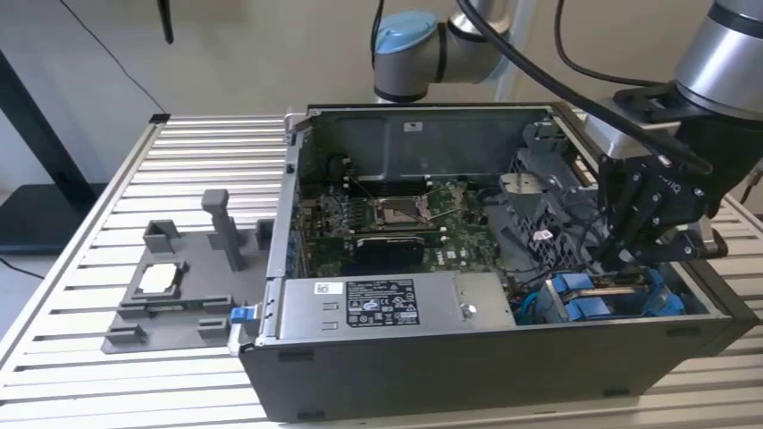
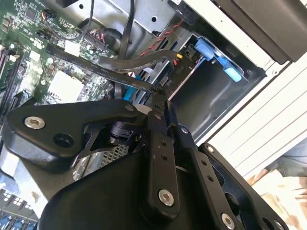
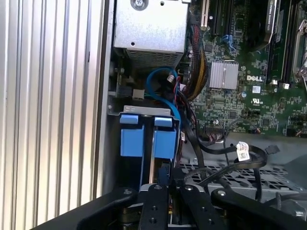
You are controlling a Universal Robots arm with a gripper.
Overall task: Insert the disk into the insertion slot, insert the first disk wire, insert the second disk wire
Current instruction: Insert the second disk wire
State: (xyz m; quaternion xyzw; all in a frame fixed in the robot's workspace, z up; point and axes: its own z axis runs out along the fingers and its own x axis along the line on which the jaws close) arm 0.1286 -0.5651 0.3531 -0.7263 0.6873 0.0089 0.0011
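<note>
The disk's blue carrier (image 1: pixel 594 299) sits in the insertion slot (image 1: pixel 674 308) at the case corner on the exterior view's right. Its blue tabs (image 3: pixel 144 140) lie just beyond my fingertips in the first wrist view. My gripper (image 1: pixel 626 261) reaches down into the case right above that bay. In the second wrist view my gripper (image 2: pixel 161 96) is shut on a flat black disk wire (image 2: pixel 110 74) at the mouth of the grey bay (image 2: pixel 206 93). A black plug on red and black leads (image 2: pixel 180 68) hangs beside the fingertips. I cannot tell which disk wire I hold.
The open case stands on a slatted metal table (image 1: pixel 120 170). Inside are the motherboard with its square socket (image 1: pixel 399 210), a grey box with a sticker (image 1: pixel 381 304) and loose cable bundles (image 3: pixel 196 72). A grey fixture (image 1: pixel 179 286) lies at the exterior view's left.
</note>
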